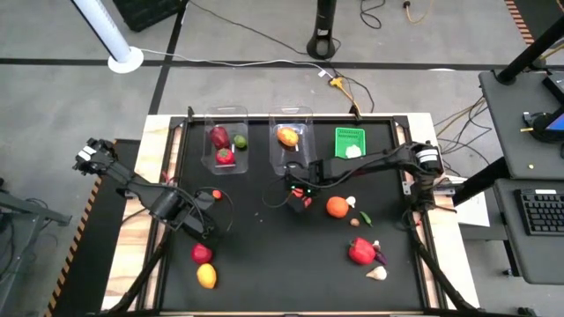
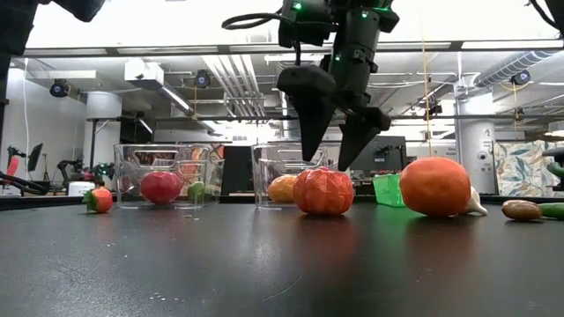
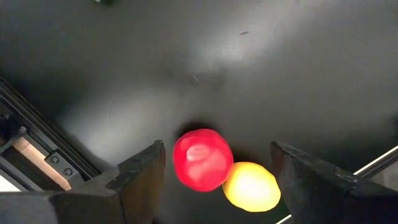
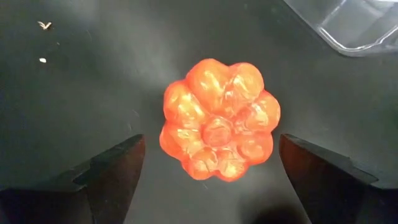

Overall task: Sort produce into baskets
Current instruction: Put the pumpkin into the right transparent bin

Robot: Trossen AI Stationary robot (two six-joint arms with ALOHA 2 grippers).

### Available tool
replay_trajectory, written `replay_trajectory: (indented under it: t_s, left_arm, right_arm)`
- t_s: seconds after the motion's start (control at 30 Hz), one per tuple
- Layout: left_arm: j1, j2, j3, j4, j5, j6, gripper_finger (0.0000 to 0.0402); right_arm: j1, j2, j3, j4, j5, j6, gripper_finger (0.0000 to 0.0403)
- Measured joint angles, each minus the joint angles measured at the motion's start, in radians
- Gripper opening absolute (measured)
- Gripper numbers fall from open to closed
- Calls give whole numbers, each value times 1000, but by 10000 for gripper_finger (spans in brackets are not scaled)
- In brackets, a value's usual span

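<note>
Orange ribbed pumpkin (image 4: pixel 219 119) sits centred beneath our spread, empty right gripper (image 4: pixel 211 180); we descend straight, then pinch evenly.

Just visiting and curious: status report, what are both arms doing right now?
Right gripper open, above the pumpkin, not touching. Left gripper open over red fruit beside yellow fruit. Nothing in the way.

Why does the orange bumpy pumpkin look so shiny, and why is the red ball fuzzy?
In the right wrist view, ceiling light glares off the glossy pumpkin, sitting between the open right claw. In the left wrist view, the red ball and yellow fruit look soft and out of focus. In the low view, bright ceiling lights wash out the background.
</note>
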Motion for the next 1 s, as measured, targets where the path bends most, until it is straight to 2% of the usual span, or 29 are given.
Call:
replay_trajectory:
  t_s: [0.2,0.73,1.0]
  left_arm:
    - [0,0,0,0,-21,1,269]
    - [0,-2,0,0,-31,7,269]
    - [0,-2,0,0,-45,15,269]
  right_arm:
    - [0,1,0,23,24,0,361]
    - [0,99,-3,68,12,-8,360]
    - [2,63,-5,62,-30,-15,318]
